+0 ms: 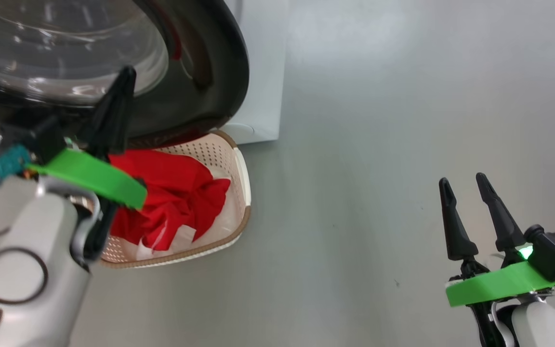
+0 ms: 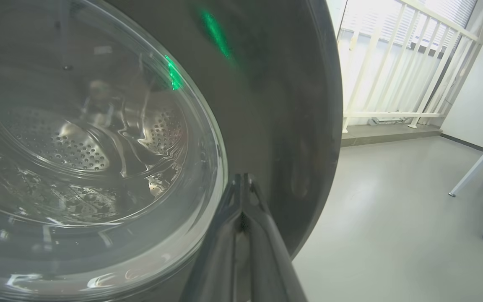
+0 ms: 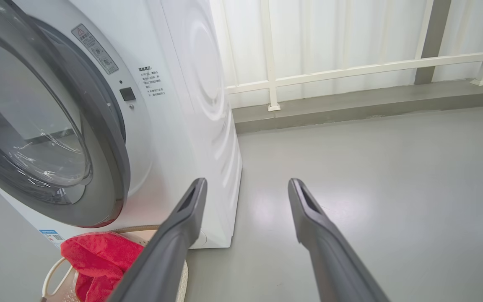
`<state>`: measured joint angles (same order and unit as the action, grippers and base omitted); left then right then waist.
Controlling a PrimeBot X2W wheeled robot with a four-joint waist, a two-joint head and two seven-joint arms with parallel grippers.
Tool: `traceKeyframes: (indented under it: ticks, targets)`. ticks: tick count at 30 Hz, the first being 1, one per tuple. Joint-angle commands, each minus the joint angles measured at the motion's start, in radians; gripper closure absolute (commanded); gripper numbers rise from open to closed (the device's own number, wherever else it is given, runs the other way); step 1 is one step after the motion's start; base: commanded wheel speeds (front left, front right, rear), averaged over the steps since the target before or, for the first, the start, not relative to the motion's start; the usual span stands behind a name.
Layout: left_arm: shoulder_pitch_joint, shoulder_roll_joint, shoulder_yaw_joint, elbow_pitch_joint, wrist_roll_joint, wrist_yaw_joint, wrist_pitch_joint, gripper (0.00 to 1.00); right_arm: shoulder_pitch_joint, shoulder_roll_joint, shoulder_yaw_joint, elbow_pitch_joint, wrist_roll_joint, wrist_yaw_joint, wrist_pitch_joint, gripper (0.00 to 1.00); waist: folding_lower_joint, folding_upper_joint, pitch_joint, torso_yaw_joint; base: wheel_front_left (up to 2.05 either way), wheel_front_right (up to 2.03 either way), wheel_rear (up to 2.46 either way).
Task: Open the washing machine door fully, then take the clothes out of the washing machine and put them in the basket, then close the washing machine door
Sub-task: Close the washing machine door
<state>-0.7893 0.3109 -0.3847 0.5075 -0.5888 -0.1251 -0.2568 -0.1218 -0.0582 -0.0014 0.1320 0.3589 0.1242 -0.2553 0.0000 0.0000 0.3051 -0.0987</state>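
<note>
A cream-white perforated plastic basket [image 1: 244, 193] with a brown rim sat below the glossy black-rimmed round washing machine door [image 1: 210, 72] and held the crumpled bright red clothes [image 1: 176, 193]. The white boxy washing machine [image 3: 191, 105] carried a warning sticker [image 3: 94, 48] and a blue label [image 3: 50, 235], both too small to read. The left gripper [image 1: 127, 74] was pinched together and empty, with its tips at the door's rim. The right gripper [image 1: 462, 179] stood wide and empty.

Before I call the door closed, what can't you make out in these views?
Contents of the drum: left wrist view, the bulging glass of the washing machine door warps and reflects them.
Whether the left gripper touches the door: left wrist view, tips blurred.
Left side of the basket: head view, behind the left forearm; right wrist view, cut by the bottom edge.
Label print on the washing machine: right wrist view, too small.
</note>
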Motion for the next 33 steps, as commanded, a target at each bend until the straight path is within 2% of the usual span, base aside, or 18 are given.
traceKeyframes:
  ticks: [1,4,11,13,17,19,21,22,25,26,28,33]
  targets:
    - [0.027,0.026,0.048,-0.034,0.016,-0.006,-0.005,1.00,0.022,-0.015,0.015,-0.019,-0.012,0.007,-0.006,0.00,0.0000,0.0000,-0.032,0.021,0.00,0.00,0.00]
    - [0.094,0.011,0.073,-0.048,0.041,-0.006,-0.005,0.98,0.038,-0.022,0.011,-0.017,-0.012,0.007,-0.006,0.00,0.0000,0.0000,-0.055,0.035,0.00,0.00,0.00]
    - [0.237,-0.013,0.135,-0.067,0.082,-0.006,-0.005,0.76,0.065,-0.029,0.010,-0.011,-0.012,0.007,-0.006,0.00,0.0000,0.0000,-0.098,0.056,0.00,0.00,0.00]
    - [0.295,-0.026,0.177,-0.078,0.095,-0.006,-0.005,0.64,0.078,-0.033,0.007,-0.010,-0.011,0.007,-0.006,0.00,0.0000,0.0000,-0.116,0.065,0.00,0.00,0.00]
    - [0.371,-0.043,0.224,-0.095,0.118,-0.006,-0.005,0.53,0.098,-0.036,0.003,-0.010,-0.011,0.007,-0.006,0.00,0.0000,0.0000,-0.140,0.078,0.00,0.00,0.00]
    - [0.406,-0.051,0.248,-0.102,0.126,-0.006,-0.005,0.40,0.107,-0.040,0.002,-0.010,-0.010,0.007,-0.006,0.00,0.0000,0.0000,-0.150,0.084,0.00,0.00,0.00]
    - [0.437,-0.055,0.265,-0.108,0.134,-0.006,-0.005,0.34,0.115,-0.043,0.001,-0.009,-0.009,0.007,-0.006,0.00,0.0000,0.0000,-0.161,0.089,0.00,0.00,0.00]
    - [0.452,-0.057,0.274,-0.111,0.136,-0.006,-0.005,0.25,0.119,-0.045,0.001,-0.008,-0.009,0.007,-0.006,0.00,0.0000,0.0000,-0.168,0.091,0.00,0.00,0.00]
    - [0.497,-0.063,0.299,-0.124,0.149,-0.006,-0.005,0.14,0.132,-0.051,0.002,-0.005,-0.006,0.007,-0.006,0.00,0.0000,0.0000,-0.187,0.095,0.00,0.00,0.00]
    - [0.497,-0.063,0.299,-0.124,0.149,-0.006,-0.005,0.14,0.132,-0.051,0.002,-0.005,-0.006,0.007,-0.006,0.00,0.0000,0.0000,-0.187,0.095,0.00,0.00,0.00]
    - [0.527,-0.069,0.318,-0.135,0.161,-0.006,-0.005,0.00,0.140,-0.054,0.002,-0.003,-0.005,0.007,-0.006,0.00,0.0000,0.0000,-0.199,0.098,0.00,0.00,0.00]
    - [0.599,-0.087,0.371,-0.165,0.189,-0.006,-0.005,0.00,0.160,-0.058,-0.001,-0.004,-0.002,0.007,-0.006,0.00,0.0000,0.0000,-0.220,0.105,0.00,0.00,0.00]
